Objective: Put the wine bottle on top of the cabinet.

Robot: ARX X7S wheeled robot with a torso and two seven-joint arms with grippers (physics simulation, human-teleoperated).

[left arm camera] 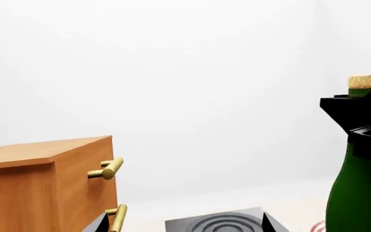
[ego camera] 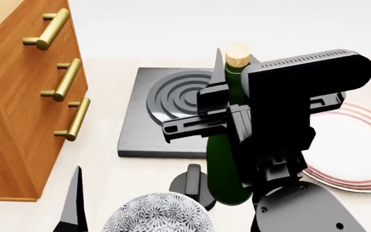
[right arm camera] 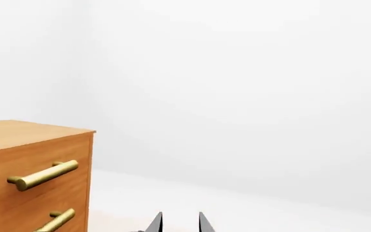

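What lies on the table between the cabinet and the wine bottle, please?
In the head view, a black stove plate with concentric rings lies between the cabinet and the wine bottle.

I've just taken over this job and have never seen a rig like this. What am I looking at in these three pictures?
It is a simulated two-armed robot. The head view looks down from its head over the table. The other two pictures come from cameras by each arm's end effector.

In the head view, the right end effector is clamped on the neck of the wine bottle, just under the cork. The left wrist view shows that grip from the side. The left end effector is open and holds nothing.

The cabinet stands at the left. On the table are a black hob, a red-ringed plate and a patterned bowl. I cannot tell whether the bottle is lifted.
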